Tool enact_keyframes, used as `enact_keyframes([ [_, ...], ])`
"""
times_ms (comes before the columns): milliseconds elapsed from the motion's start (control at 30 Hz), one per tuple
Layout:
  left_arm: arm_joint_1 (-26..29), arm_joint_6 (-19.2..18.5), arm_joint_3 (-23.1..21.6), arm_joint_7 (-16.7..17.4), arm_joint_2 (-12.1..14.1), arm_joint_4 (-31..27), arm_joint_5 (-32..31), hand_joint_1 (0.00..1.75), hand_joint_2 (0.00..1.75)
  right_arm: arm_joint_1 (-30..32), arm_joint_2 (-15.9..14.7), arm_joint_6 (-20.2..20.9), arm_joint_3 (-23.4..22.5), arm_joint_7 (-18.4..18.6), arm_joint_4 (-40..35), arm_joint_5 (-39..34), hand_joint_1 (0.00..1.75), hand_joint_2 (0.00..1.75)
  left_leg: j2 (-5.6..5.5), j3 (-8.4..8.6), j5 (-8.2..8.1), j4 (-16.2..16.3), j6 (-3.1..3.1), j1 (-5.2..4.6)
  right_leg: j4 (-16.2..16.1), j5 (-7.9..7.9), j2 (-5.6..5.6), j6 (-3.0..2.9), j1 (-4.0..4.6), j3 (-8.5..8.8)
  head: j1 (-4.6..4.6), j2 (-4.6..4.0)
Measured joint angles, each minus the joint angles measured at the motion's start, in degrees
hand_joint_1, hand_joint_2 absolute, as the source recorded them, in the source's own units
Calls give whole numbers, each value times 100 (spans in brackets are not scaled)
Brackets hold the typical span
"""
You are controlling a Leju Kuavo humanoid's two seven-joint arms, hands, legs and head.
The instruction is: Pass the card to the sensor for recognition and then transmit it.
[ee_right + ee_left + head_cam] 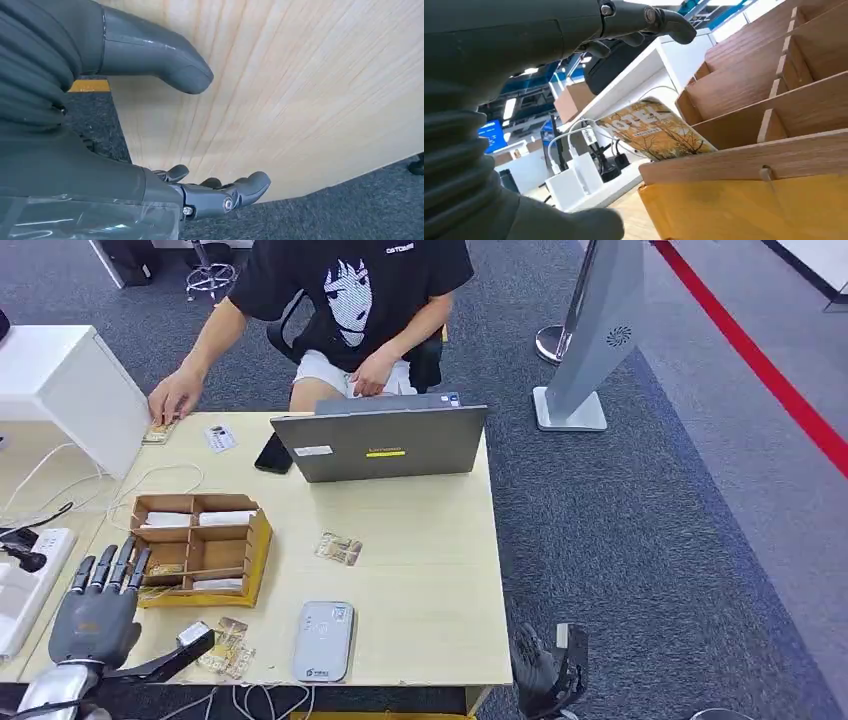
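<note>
Left hand (97, 612) fingers spread, holding nothing; card (655, 130) in the wooden organizer (200, 545) judged thin, light, stiff, slippery: pinch its protruding edge.

Even bright indoor light falling from overhead, soft shadows lying under the laptop (380, 443), ceiling lamps glaring in left wrist view (background blurring), near hand covers smearing soft.
</note>
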Motion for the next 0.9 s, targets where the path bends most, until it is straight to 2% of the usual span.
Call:
enact_keyframes([
  [433, 96, -76, -9, -13, -61, -39, -26, 175, 175, 36, 0, 2, 31, -72, 2, -20, 0, 175, 0, 0, 0, 0, 0, 0, 0, 0, 1, 0, 0, 0, 0, 0],
  [633, 170, 33, -13, 360, -72, -81, -92, 175, 175, 42, 0, 9, 46, -77, 9, -39, 0, 175, 2, 1, 0, 0, 0, 0, 0, 0, 3, 0, 0, -1, 0, 0],
  [733, 199, 90, -13, 453, -120, -230, -92, 175, 175, 47, 0, 9, 59, -77, 11, -64, 0, 175, 2, 0, 0, 0, 0, 0, 0, 0, 2, 0, 0, -1, 0, 0],
  [900, 193, 144, -11, 420, -212, -730, -90, 175, 175, 63, 0, 13, 85, -59, 11, -92, 0, 175, 2, 0, 0, 0, 0, 0, 0, 0, 1, 0, 0, -1, 0, 0],
])
